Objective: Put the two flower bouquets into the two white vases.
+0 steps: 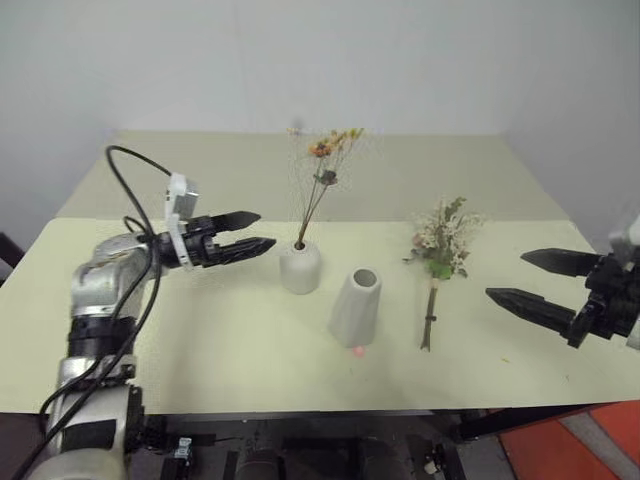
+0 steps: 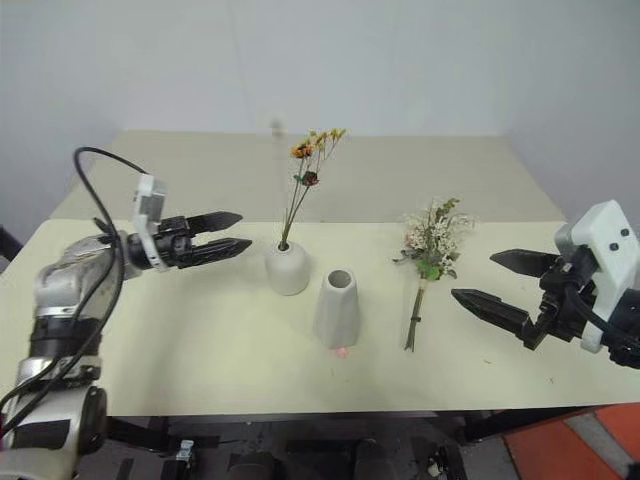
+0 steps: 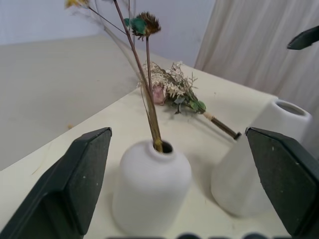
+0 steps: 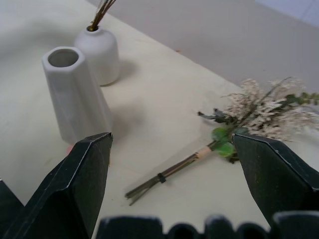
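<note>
The short round white vase (image 1: pixel 299 268) stands mid-table with the sparse bouquet (image 1: pixel 325 160) of thin brown stems upright in its small hole. My left gripper (image 1: pixel 262 230) hangs open just left of that vase, pointing at it and holding nothing. The taller faceted white vase (image 1: pixel 355 305) stands empty beside it, towards the front right. The bushy cream, green and pink bouquet (image 1: pixel 440 245) lies flat on the table to the right, stems (image 4: pixel 164 174) towards the front edge. My right gripper (image 1: pixel 505 275) is open to the right of that bouquet, apart from it.
The pale table (image 1: pixel 200 340) ends at a front edge close to me and a far edge near the wall. A small red spot (image 1: pixel 357 349) sits at the tall vase's base. A black cable (image 1: pixel 125 165) loops above my left arm. An orange-red object (image 1: pixel 570 445) lies on the floor below, at right.
</note>
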Motion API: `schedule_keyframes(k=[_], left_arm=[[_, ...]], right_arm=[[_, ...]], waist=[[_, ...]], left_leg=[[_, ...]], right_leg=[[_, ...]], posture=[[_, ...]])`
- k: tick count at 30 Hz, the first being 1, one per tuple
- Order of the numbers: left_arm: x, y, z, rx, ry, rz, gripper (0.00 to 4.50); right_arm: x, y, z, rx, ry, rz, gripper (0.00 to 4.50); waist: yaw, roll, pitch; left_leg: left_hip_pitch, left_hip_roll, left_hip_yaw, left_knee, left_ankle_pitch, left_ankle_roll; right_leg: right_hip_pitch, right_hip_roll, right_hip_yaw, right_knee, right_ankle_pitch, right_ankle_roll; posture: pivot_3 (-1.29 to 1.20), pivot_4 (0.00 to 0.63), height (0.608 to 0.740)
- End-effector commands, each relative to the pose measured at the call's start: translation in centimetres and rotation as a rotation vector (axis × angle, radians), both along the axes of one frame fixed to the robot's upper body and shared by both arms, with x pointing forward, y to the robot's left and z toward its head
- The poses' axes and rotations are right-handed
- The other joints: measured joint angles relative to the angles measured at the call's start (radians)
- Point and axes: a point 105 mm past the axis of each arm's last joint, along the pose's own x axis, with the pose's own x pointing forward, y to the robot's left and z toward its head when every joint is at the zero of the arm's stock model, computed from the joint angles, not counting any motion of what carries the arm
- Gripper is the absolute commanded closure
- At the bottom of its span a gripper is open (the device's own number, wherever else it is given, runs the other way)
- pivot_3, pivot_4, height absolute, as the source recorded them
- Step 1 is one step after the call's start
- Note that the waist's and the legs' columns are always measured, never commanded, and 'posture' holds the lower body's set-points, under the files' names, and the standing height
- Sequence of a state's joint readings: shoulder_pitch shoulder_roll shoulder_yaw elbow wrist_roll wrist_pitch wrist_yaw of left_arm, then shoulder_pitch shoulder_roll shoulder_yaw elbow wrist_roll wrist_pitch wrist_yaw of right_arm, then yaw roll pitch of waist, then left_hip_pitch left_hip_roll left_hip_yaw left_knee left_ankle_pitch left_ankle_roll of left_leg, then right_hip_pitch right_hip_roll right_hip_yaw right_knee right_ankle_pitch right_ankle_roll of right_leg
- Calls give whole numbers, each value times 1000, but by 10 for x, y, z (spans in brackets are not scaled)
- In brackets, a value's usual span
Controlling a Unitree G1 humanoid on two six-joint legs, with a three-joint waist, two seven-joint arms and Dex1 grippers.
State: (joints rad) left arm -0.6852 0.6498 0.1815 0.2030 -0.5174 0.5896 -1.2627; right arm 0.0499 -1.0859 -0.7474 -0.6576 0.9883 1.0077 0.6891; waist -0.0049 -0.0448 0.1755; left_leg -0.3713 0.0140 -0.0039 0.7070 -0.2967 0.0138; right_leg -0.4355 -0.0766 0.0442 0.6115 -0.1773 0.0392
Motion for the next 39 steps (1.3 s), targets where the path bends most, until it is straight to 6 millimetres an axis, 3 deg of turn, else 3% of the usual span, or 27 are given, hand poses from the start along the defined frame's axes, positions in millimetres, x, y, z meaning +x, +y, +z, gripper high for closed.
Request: schedule_keyframes(k=[1, 7, 11, 21, 28, 31, 37, 39], left_arm=[[-15, -7, 23, 35, -118, -54, 16], [-33, -17, 30, 106, -207, -186, 16], [-41, -21, 36, 151, -257, -275, 16], [-38, -28, 37, 175, -299, -332, 16], [-39, -28, 38, 183, -313, -346, 16], [-40, -27, 38, 186, -314, -341, 0], [-39, -24, 36, 190, -313, -324, 0], [-39, -24, 35, 189, -311, -321, 0]], right_arm=[[8, 4, -1, 14, -16, -1, 0], [32, 9, -18, 96, 121, -91, 0], [58, 6, -29, 111, 273, -267, 0], [115, 5, -66, 139, 461, -607, 0], [137, 19, -79, 159, 535, -670, 0], [139, 25, -80, 182, 542, -642, 574], [138, 22, -92, 167, 568, -658, 2701], [137, 21, -93, 163, 571, -660, 3208]], waist=[[5, 0, 0], [0, 0, 0], [-11, 0, 0], [-9, 1, 0], [-16, 1, 0], [-17, 1, 0], [-18, 2, 0], [-19, 2, 0]], left_leg=[[0, 0, 0, 0, 0, 0], [0, 0, 0, 0, 0, 0], [0, 0, 1, 0, 0, 0], [-5, -1, 0, -2, 0, 0], [-7, 0, 0, -3, 0, 0], [-7, 0, 0, -4, 0, 0], [-8, 0, 0, -4, 0, 0], [-8, 0, 0, -4, 0, 0]], right_leg=[[0, 0, 0, 0, 0, 0], [0, 0, 0, -1, 0, -1], [0, 1, 1, -1, 0, -2], [-4, 0, 0, 0, 0, -2], [-6, 1, -1, 0, 1, -1], [-6, 1, -2, 0, 1, -1], [-6, 0, -2, 0, 1, -1], [-6, 0, -2, 0, 1, -1]], posture=[[0, 150, 740], [0, 150, 740], [0, 150, 740], [0, 150, 740], [0, 150, 740], [0, 150, 740], [0, 150, 740], [0, 150, 740]])
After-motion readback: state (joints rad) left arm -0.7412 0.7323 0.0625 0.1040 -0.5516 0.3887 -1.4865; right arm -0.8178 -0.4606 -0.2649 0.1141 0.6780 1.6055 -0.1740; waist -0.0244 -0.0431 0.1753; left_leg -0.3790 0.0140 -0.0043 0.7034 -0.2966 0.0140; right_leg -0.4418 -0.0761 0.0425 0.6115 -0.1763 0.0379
